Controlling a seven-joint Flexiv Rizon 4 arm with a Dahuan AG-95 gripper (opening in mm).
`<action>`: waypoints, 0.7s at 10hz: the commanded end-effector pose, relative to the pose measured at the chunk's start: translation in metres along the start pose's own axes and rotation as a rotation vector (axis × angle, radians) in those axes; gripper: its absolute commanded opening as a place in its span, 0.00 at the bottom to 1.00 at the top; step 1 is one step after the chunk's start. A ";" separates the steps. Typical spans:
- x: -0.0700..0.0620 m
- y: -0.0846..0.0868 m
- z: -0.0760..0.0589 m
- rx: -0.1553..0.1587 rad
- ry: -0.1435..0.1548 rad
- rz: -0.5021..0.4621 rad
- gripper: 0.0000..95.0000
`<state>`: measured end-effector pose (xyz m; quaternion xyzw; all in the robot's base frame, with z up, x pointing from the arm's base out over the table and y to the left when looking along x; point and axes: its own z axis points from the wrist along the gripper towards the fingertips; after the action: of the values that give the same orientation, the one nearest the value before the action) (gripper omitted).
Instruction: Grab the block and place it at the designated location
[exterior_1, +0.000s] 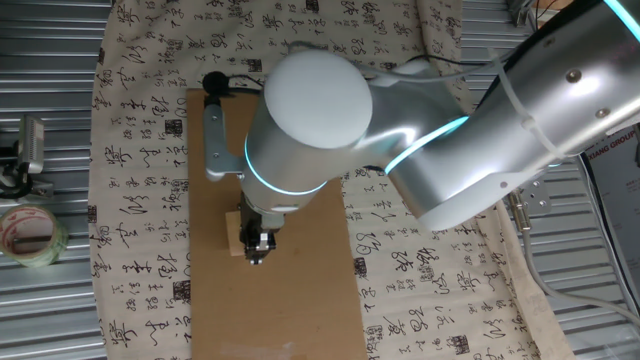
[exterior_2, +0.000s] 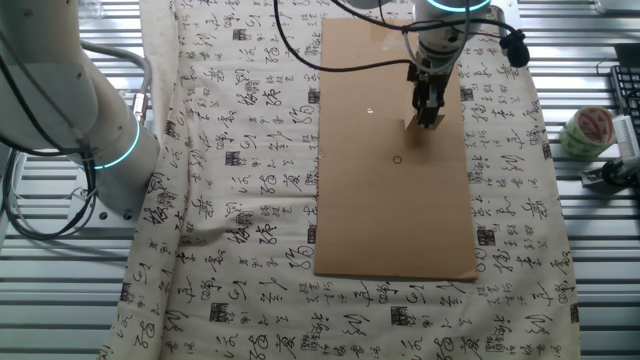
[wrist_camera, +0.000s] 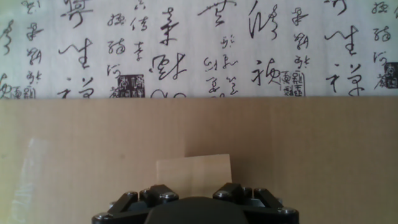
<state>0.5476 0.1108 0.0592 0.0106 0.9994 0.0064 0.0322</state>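
The block, a pale tan wooden cube, sits between the fingers of my gripper in the hand view, its side edges lining up with the finger links. In one fixed view the gripper is low over the brown cardboard sheet, with part of the block showing to its left. In the other fixed view the gripper holds the block at the cardboard. The designated location, a tiny black ring, lies a short way nearer the camera and left. Whether the block is lifted is not visible.
The cardboard lies on a cloth printed with calligraphy. A tape roll stands off the cloth on the metal table, and it is in both fixed views. The base of my silver arm stands at the left.
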 end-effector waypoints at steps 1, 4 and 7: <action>0.002 -0.001 0.000 0.000 -0.003 -0.003 0.00; 0.006 -0.005 0.000 -0.002 -0.002 -0.015 0.00; 0.010 -0.010 0.002 -0.002 -0.005 -0.023 0.00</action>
<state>0.5368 0.0990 0.0562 -0.0022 0.9994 0.0061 0.0353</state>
